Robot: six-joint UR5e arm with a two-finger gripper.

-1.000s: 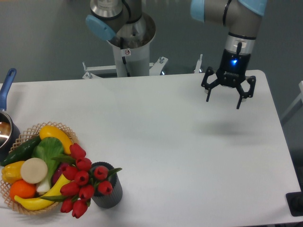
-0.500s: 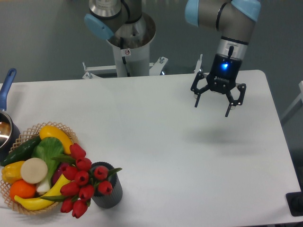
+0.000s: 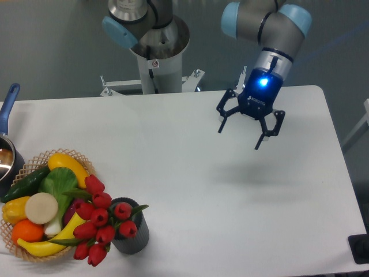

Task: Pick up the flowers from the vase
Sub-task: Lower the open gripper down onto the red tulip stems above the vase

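Note:
A bunch of red tulip flowers (image 3: 101, 222) with green leaves leans out to the left of the dark grey ribbed vase (image 3: 132, 236), which stands near the table's front left. Some buds overhang the wicker basket. My gripper (image 3: 240, 137) hangs open above the table's far right part, well away from the vase, with nothing between its fingers.
A wicker basket (image 3: 79, 157) of fruit and vegetables sits at the left, touching the flowers. A blue-handled pot (image 3: 8, 112) stands at the left edge. The robot base (image 3: 155, 52) rises behind the table.
The gripper has moved left and slightly toward the front, tilting a little, and has stayed open. The flowers and vase have not moved.

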